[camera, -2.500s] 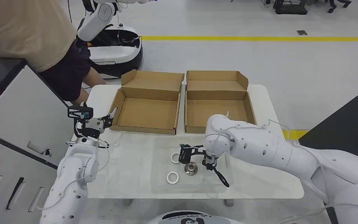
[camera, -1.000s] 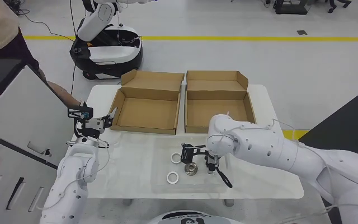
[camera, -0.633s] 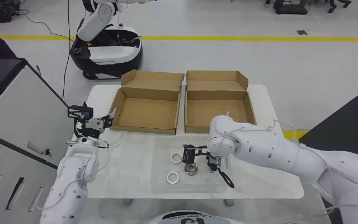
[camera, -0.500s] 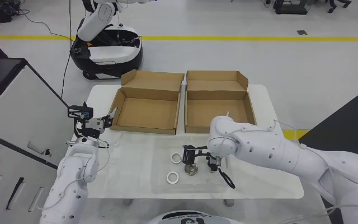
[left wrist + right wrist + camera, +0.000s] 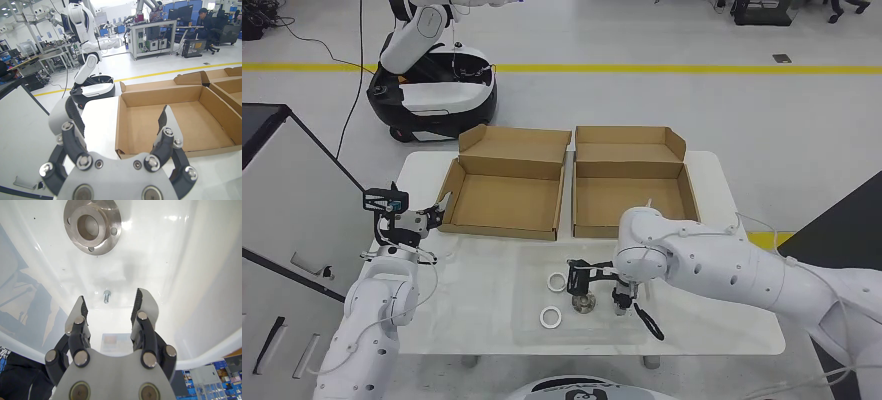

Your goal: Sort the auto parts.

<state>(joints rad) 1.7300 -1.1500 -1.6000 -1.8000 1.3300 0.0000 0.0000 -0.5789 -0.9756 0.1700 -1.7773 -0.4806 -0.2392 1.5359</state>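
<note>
Right tool [image 5: 110,297] hovers, jaws spread apart, over a small bolt [image 5: 106,297]; both cardboard boxes [image 5: 504,200] look bare, so flange [image 5: 92,226], rings [image 5: 551,317] and bolt are all unsorted

the round flanged metal part [image 5: 103,226] is dull grey-brown, the small bolt [image 5: 106,297] bright silver, one open cardboard box [image 5: 504,203] and the other cardboard box [image 5: 630,197] plain tan, the glossy table [image 5: 482,290] white.

Nothing clearly readable. Small label [image 5: 115,342] on the table [image 5: 179,275], right wrist view: print too blurred. Blue partition in bkgd, left wrist view: short white lettering, too small to make out.
</note>
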